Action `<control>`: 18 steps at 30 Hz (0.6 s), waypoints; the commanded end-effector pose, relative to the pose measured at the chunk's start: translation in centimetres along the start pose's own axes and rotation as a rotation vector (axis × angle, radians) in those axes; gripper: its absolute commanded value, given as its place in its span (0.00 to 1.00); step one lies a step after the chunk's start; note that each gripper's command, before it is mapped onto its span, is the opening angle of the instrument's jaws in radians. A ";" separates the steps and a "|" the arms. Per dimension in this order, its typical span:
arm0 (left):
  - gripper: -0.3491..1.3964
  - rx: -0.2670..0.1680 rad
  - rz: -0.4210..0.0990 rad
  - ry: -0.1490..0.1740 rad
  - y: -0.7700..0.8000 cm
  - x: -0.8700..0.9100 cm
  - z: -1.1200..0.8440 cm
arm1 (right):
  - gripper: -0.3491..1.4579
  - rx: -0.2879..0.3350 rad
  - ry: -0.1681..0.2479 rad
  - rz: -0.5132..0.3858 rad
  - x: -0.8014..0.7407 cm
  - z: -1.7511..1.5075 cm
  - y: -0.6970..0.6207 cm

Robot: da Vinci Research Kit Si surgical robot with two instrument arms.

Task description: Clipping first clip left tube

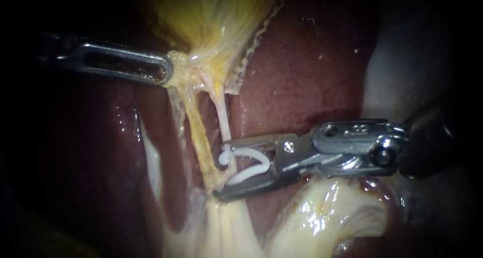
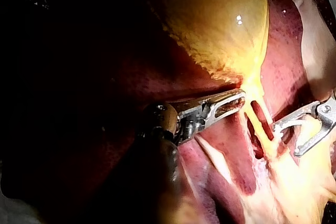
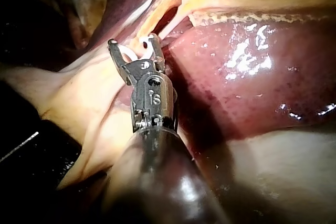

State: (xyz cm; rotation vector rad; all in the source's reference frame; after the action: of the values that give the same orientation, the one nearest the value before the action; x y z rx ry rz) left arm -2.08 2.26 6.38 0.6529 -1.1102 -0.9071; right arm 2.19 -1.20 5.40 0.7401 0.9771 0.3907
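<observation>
Left tube (image 1: 198,132) runs as a taut yellowish strand down from the gallbladder (image 1: 211,16) neck. The paler right tube (image 1: 223,114) lies just beside it, with a narrow gap between the 2.

No clip is closed on the left tube. The only clip (image 1: 226,157) in view is white and spread open. It sits in the right instrument (image 1: 221,171), each leg seated against 1 of the jaws, which stand wide apart around it. Its mouth faces the tubes. The lower jaw tip lies against the foot of the left tube, and the hooked upper leg sits just beside the right tube's lower end. I cannot tell whether the left tube is fully inside the mouth.

The left instrument (image 1: 167,69) has its jaws clamped on the gallbladder neck, which seems to hold both tubes stretched and lifted off the liver (image 1: 302,62).

As I judge it, exposure and approach are done and the firing is not. What is left is to settle the open clip squarely across the left tube alone, with both tips showing past it, then squeeze it home and free the jaws.
</observation>
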 end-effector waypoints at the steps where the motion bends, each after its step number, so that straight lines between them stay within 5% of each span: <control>1: 0.00 0.000 0.000 0.000 0.00 0.00 0.00 | 0.46 0.003 -0.002 0.004 -0.01 0.00 0.01; 18: 0.00 0.002 0.001 0.001 0.00 0.01 0.01 | 0.46 0.001 -0.006 -0.001 -0.25 0.15 0.34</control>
State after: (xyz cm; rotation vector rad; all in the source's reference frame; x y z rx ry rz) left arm -2.09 2.25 6.39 0.6546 -1.1106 -0.9048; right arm 2.20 -1.17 5.87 0.7416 0.9715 0.3866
